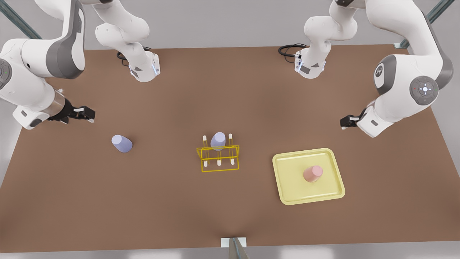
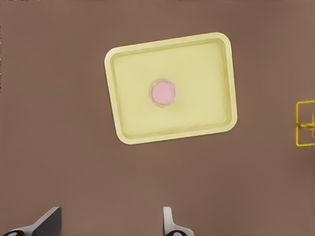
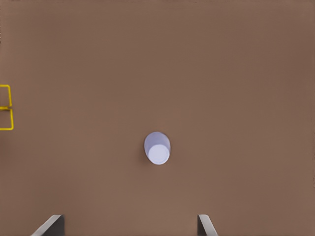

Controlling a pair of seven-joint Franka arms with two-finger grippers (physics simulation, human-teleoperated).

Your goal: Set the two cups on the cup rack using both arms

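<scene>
A pale lavender cup [image 1: 122, 143] [image 3: 157, 148] stands on the brown table at the front view's left. My right gripper [image 1: 86, 114] [image 3: 129, 225] hovers open beside and above it, holding nothing. A pale pink cup [image 1: 312, 173] [image 2: 163, 92] stands in the middle of a pale-yellow tray [image 1: 287, 196] [image 2: 118, 98] at the front view's right. My left gripper [image 1: 346, 122] [image 2: 109, 223] hangs open behind the tray, also holding nothing. The yellow wire cup rack [image 1: 218, 158] [image 2: 305, 123] [image 3: 6, 107] stands at the table's centre, with another lavender cup [image 1: 218, 140] on a back peg.
The two arm bases [image 1: 145, 70] [image 1: 311, 64] with black cables sit at the table's far edge. A small grey mount [image 1: 233, 244] stands at the near edge. Bare tabletop separates each cup from the rack.
</scene>
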